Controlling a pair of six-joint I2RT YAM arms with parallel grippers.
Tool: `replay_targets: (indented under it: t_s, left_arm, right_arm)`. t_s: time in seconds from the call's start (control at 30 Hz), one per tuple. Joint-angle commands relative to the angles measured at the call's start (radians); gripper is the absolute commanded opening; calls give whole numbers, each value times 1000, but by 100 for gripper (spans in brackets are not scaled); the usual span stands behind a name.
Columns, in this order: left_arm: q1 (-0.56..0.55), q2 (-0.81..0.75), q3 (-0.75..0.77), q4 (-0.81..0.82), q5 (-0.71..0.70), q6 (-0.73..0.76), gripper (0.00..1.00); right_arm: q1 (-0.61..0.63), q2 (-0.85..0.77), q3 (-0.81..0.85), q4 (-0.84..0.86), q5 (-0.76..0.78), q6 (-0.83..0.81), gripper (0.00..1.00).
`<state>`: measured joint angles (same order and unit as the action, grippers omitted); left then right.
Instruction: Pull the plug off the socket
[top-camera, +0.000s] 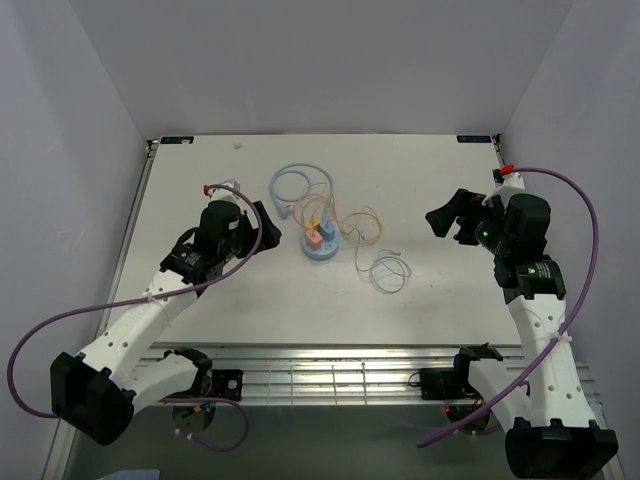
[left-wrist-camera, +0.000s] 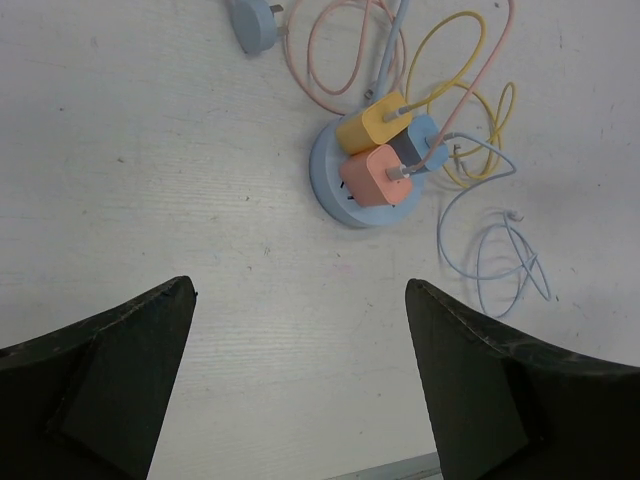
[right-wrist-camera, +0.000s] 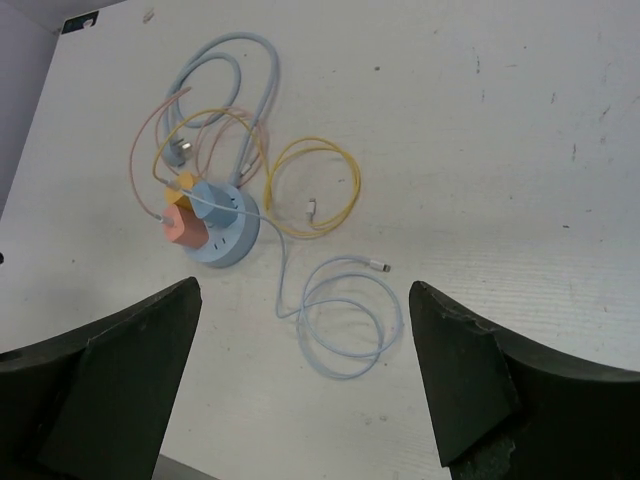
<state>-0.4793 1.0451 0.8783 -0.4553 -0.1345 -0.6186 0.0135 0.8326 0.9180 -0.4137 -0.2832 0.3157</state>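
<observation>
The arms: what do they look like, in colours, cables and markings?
The left arm and right arm have white links with black joints and bases. A purple cable loops to each wrist, ending at a red connector. The jaws are matte black wedges. A green light glows on the right wrist.

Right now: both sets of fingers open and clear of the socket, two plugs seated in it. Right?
Not two: three sit in the socket, a yellow plug, a blue plug and a pink plug, clear in the left wrist view. The rest holds: the left fingers and the right fingers are open and apart from it.
</observation>
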Motion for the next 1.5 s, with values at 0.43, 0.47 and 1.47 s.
replay_targets:
  t_s: [0.43, 0.47, 1.47]
  left_arm:
    - [-4, 104, -21, 90, 133, -10, 98]
    - [-5, 113, -21, 96, 166, -13, 98]
    - [-45, 319, 34, 184, 185, -59, 98]
  right_arm:
    - [313, 88, -150, 299, -109, -21, 90]
    - [369, 132, -157, 334, -94, -12, 90]
    - [664, 836, -31, 757, 444, 233, 67]
